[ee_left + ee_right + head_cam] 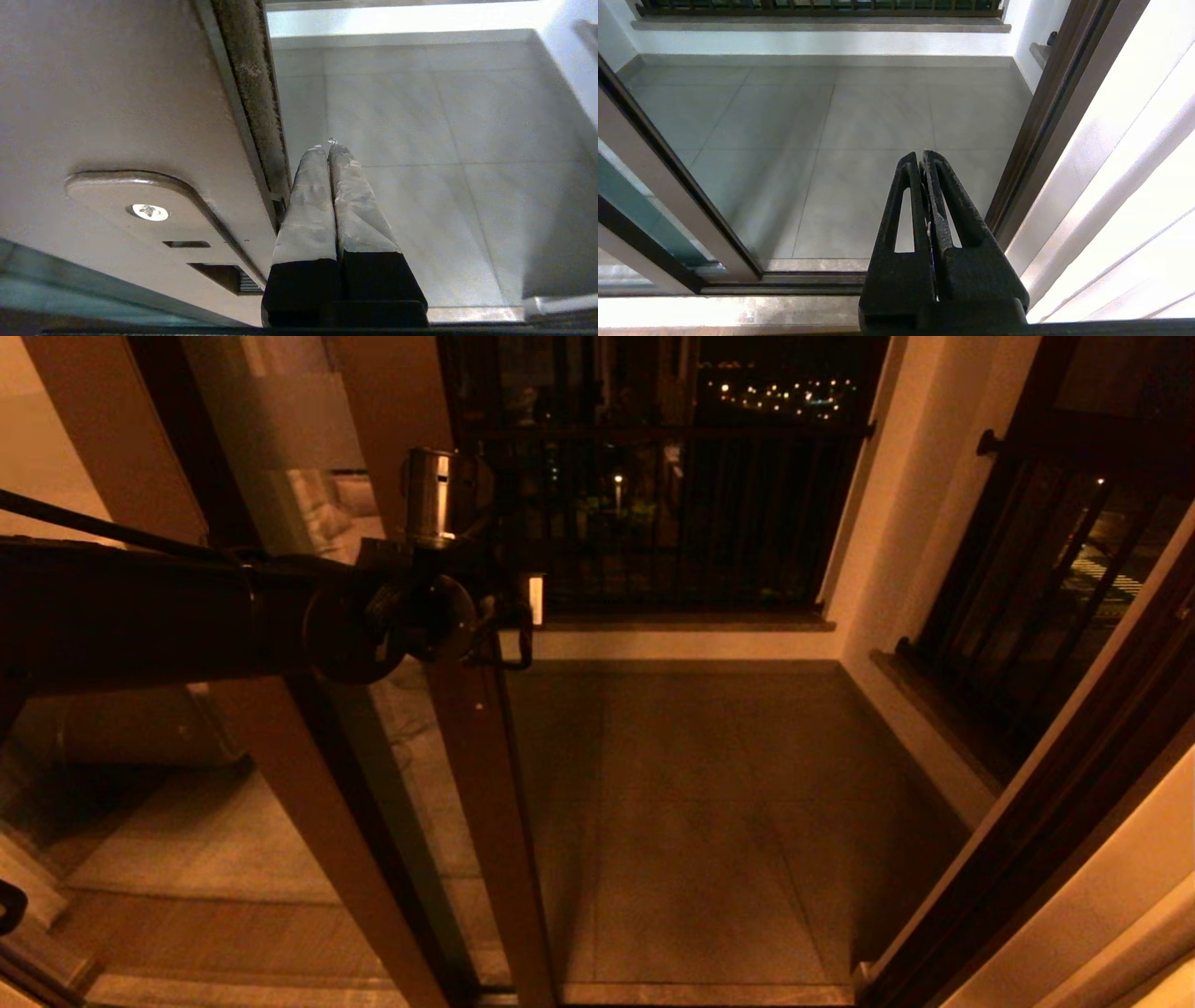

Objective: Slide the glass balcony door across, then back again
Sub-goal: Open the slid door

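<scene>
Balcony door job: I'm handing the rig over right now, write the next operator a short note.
Left tool: shut, holding nothing, fingers beside the free edge of the glass balcony door, next to its brush seal and lock plate.
Right tool: shut, empty, parked low facing the balcony floor.
Door: stands at the left, the doorway to the balcony is open.
Done or left: which pass this is cannot be told from these views; check before pushing the door edge further.

Left end effector (329, 148) beside door edge (254, 93)
</scene>
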Controlling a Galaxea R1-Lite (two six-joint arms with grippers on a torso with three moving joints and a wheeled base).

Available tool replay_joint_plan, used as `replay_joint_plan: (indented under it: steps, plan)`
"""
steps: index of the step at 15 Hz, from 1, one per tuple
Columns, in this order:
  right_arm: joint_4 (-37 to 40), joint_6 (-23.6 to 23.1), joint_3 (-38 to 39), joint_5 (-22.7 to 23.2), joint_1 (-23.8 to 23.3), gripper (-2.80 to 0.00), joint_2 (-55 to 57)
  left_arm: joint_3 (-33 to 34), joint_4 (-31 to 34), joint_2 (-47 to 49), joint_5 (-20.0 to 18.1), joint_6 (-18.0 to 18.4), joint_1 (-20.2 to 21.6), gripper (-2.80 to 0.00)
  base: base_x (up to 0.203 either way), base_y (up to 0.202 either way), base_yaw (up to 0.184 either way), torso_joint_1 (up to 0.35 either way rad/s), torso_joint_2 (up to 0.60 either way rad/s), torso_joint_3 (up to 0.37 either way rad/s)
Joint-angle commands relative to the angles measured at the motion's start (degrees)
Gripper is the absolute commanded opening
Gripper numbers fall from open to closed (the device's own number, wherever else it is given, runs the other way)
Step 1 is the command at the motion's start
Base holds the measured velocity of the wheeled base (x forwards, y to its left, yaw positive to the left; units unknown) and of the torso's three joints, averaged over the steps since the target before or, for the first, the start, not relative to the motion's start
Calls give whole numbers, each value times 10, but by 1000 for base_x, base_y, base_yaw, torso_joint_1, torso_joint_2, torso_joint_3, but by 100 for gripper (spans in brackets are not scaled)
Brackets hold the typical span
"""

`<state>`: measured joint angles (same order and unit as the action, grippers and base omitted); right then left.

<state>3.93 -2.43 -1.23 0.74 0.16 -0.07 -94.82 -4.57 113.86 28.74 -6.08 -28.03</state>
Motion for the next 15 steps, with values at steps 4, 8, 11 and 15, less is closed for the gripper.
replay_joint_plan:
  steps: [4, 8, 11, 15]
  plan:
    - [0, 0, 0, 0, 0, -280, 1, 5, 0, -6, 1, -1, 11, -280, 0, 0, 0, 0, 0, 0]
    - [0, 0, 0, 0, 0, -280, 1, 15, 0, -7, 1, -2, 15, -280, 0, 0, 0, 0, 0, 0]
    - [0, 0, 0, 0, 0, -280, 1, 38, -1, -15, -2, -3, 25, -280, 0, 0, 0, 0, 0, 0]
    - [0, 0, 0, 0, 0, -280, 1, 61, -6, -31, -12, -3, 44, -280, 0, 0, 0, 0, 0, 0]
